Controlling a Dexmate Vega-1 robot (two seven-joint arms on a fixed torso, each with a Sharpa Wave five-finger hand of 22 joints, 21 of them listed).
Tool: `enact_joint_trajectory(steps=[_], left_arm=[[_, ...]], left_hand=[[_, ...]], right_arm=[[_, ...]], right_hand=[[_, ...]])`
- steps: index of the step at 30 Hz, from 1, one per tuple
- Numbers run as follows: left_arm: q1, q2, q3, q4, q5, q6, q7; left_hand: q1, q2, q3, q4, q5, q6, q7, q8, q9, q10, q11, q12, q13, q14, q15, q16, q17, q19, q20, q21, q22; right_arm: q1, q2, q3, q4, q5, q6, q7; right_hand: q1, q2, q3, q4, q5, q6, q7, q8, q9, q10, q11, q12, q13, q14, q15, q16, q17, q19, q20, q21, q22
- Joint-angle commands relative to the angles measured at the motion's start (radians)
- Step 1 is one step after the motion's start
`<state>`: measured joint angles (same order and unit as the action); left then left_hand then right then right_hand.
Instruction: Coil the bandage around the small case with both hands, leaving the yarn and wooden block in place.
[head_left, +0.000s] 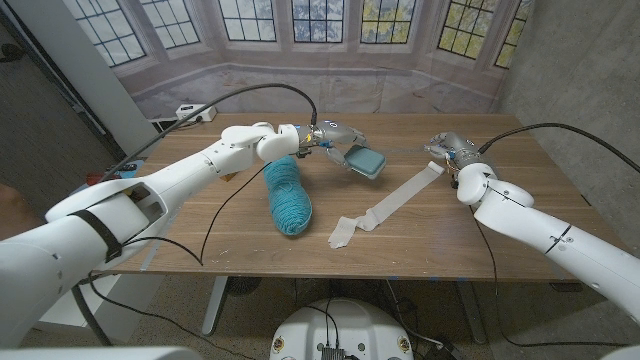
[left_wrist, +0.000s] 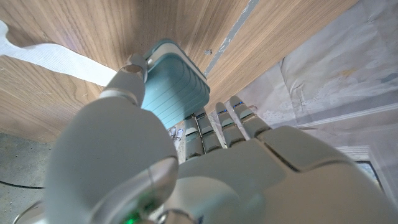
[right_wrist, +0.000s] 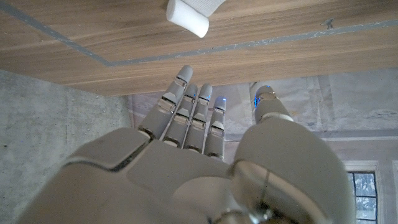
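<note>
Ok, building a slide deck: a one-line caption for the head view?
Left hand holds the small teal case beside blue yarn; bandage lies unrolled toward the open right hand.

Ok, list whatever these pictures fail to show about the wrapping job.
- Wooden block: not discernible on the wooden table.
- Small teal ribbed case: lower part hidden by the left hand, left wrist view.
- White bandage strip: its contact with the right hand too small to judge, head view.
</note>
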<state>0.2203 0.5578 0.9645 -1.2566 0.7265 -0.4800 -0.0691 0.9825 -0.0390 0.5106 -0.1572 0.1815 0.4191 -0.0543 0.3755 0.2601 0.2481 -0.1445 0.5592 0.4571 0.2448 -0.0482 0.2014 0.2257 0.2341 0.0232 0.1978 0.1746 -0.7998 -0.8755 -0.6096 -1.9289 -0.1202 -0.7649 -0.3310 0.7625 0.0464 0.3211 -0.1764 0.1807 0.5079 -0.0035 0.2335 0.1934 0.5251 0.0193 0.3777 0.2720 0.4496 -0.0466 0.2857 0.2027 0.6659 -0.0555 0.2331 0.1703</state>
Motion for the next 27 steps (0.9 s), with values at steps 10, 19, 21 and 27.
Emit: enact_joint_trajectory(steps=[10, 19, 21, 27], left_arm=[[0.032, 0.017, -0.031, -0.052, -0.009, 0.023, -0.026], [0.044, 0.028, -0.041, -0.075, -0.011, 0.032, -0.038], [0.046, 0.031, -0.044, -0.079, -0.012, 0.033, -0.04], [0.051, 0.036, -0.05, -0.087, -0.013, 0.033, -0.047]], left_hand=[[-0.001, 0.011, 0.01, 0.006, 0.006, 0.023, 0.002, 0.103, 0.015, 0.006, 0.002, 0.006, 0.005, 0.006, 0.0, 0.0, 0.003, 0.001, 0.001, 0.001, 0.003], [-0.002, 0.012, 0.009, 0.006, 0.007, 0.021, 0.001, 0.106, 0.013, 0.005, 0.004, 0.006, 0.007, 0.006, 0.001, 0.001, 0.004, 0.0, 0.001, 0.001, 0.003], [-0.002, 0.013, 0.009, 0.006, 0.007, 0.02, 0.001, 0.106, 0.013, 0.004, 0.001, 0.005, 0.007, 0.006, 0.001, 0.001, 0.004, 0.0, 0.001, 0.001, 0.003], [-0.001, 0.012, 0.009, 0.005, 0.007, 0.021, 0.001, 0.108, 0.012, 0.005, 0.001, 0.006, 0.008, 0.006, -0.001, 0.0, 0.004, 0.0, 0.001, 0.001, 0.003]], right_arm=[[0.114, 0.016, -0.136, 0.064, -0.148, -0.109, 0.097], [0.136, 0.023, -0.16, 0.102, -0.175, -0.108, 0.136], [0.141, 0.024, -0.165, 0.107, -0.181, -0.11, 0.145], [0.156, 0.025, -0.183, 0.118, -0.203, -0.12, 0.172]], right_hand=[[0.04, -0.011, -0.009, 0.002, 0.001, 0.059, -0.006, 0.012, 0.003, 0.05, -0.004, 0.034, 0.013, 0.058, -0.084, 0.028, 0.015, 0.04, -0.006, 0.007, 0.004], [0.053, -0.016, -0.012, 0.004, 0.001, 0.079, -0.01, 0.013, 0.004, 0.069, -0.006, 0.045, 0.019, 0.074, -0.088, 0.036, 0.022, 0.051, -0.008, 0.007, 0.005], [0.056, -0.017, -0.013, 0.004, 0.001, 0.079, -0.01, 0.012, 0.004, 0.071, -0.008, 0.047, 0.02, 0.074, -0.088, 0.037, 0.023, 0.051, -0.008, 0.006, 0.005], [0.06, -0.019, -0.015, 0.004, 0.0, 0.083, -0.011, 0.011, 0.004, 0.072, -0.011, 0.049, 0.022, 0.076, -0.089, 0.039, 0.025, 0.054, -0.008, 0.006, 0.005]])
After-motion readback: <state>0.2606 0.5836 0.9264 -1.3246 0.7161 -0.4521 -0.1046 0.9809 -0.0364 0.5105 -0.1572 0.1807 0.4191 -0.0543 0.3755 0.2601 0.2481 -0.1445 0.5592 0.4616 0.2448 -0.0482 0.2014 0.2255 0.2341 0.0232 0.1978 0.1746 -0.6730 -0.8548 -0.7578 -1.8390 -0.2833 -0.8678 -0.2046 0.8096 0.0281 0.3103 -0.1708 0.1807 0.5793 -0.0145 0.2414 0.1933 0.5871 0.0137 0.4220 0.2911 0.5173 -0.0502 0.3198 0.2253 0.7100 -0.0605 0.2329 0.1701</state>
